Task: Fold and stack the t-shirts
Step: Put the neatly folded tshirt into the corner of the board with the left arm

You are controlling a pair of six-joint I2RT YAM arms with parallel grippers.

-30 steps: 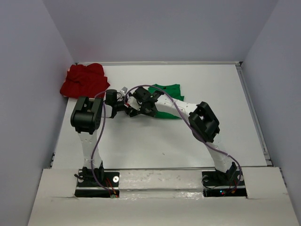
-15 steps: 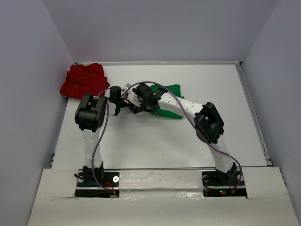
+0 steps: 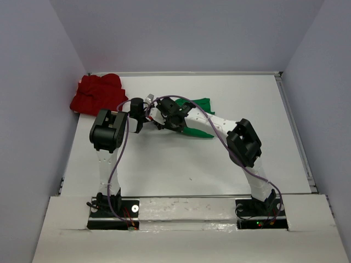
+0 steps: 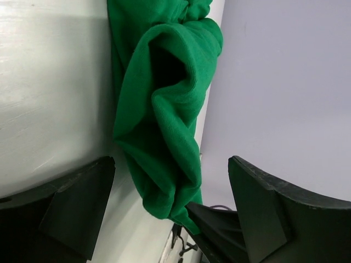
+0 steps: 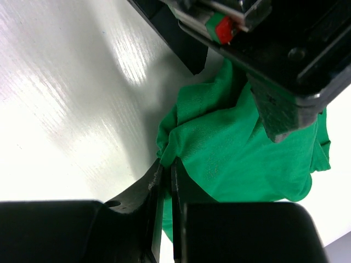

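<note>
The green t-shirt (image 3: 201, 103) lies bunched at mid table, mostly under my right arm. My right gripper (image 3: 164, 118) is shut on a fold of its edge, which shows clearly in the right wrist view (image 5: 167, 169), where the green t-shirt (image 5: 241, 148) hangs off the pinch. My left gripper (image 3: 147, 112) is wide open right beside the right one. In the left wrist view the green t-shirt (image 4: 164, 104) hangs between my spread left gripper (image 4: 171, 211) fingers (image 4: 74, 200), untouched by them. The red t-shirt (image 3: 98, 93) lies crumpled at the back left.
The grey walls close in the white table (image 3: 181, 164) on the left, back and right. The raised table rim (image 3: 294, 131) runs along the right side. The two arms cross closely at mid table, cables looping over them.
My left gripper has moved back and slightly right, closer to the right gripper. The right gripper has gathered the green t-shirt, so less of it shows flat.
</note>
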